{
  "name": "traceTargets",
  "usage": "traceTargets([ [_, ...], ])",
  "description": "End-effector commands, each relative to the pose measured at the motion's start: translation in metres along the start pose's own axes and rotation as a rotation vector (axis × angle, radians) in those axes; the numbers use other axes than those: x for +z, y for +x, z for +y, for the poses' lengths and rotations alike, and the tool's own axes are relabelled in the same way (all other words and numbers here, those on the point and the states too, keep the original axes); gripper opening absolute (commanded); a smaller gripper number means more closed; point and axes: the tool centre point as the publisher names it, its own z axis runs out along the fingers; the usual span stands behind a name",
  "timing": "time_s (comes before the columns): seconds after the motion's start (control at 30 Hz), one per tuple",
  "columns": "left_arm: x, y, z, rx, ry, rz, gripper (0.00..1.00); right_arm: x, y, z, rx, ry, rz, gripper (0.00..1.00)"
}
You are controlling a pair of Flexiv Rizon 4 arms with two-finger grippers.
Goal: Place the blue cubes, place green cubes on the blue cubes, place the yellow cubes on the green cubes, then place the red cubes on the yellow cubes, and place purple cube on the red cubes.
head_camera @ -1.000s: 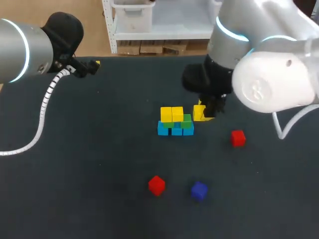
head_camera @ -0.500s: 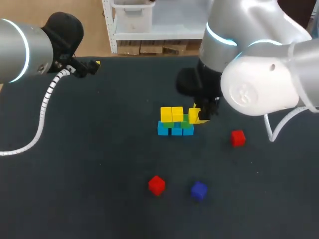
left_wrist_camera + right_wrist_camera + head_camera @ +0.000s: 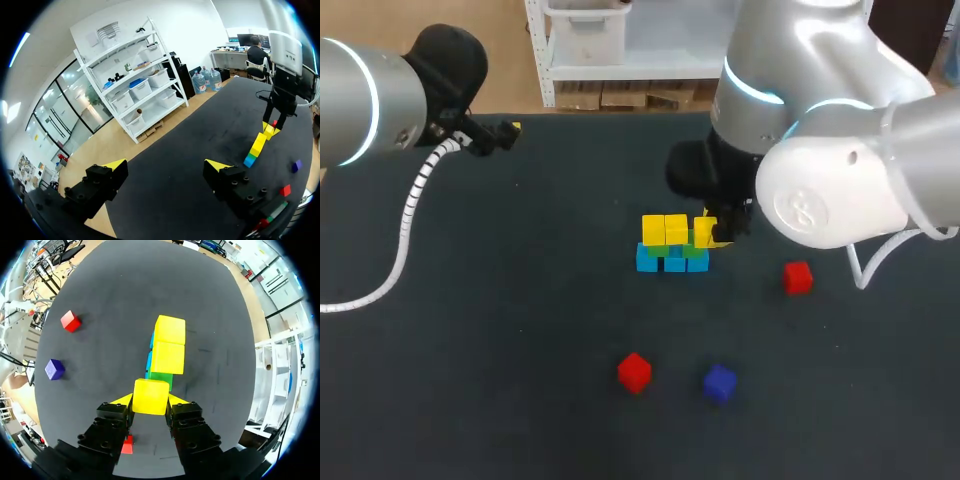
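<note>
Right wrist view | right end effector clamps yellow cube

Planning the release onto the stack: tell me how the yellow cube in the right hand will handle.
The yellow cube is probably rigid: its faces look flat and square in the right hand. Flat sides suggest it will sit, not roll. Pinched from two sides only, it is likely light, so nudges could shift it.

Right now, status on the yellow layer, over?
Right claw shut on yellow cube, just short of bare green cube. Left claw open, empty. Path clear.
</note>
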Motion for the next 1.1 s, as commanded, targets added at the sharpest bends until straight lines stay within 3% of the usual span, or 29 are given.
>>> traceTargets([
  [0.03,0.001,0.0,0.001,0.001,0.004,-0.001,1.0,0.001,-0.001,-0.002,-0.005,0.001,0.001,0.0],
  [0.67,0.001,0.0,0.001,0.001,0.004,-0.001,1.0,0.002,-0.001,-0.022,-0.018,-0.002,0.004,0.0],
  [1.1,0.001,0.0,0.001,0.001,0.004,-0.001,1.0,0.008,-0.002,-0.021,-0.025,-0.025,-0.003,0.0],
])
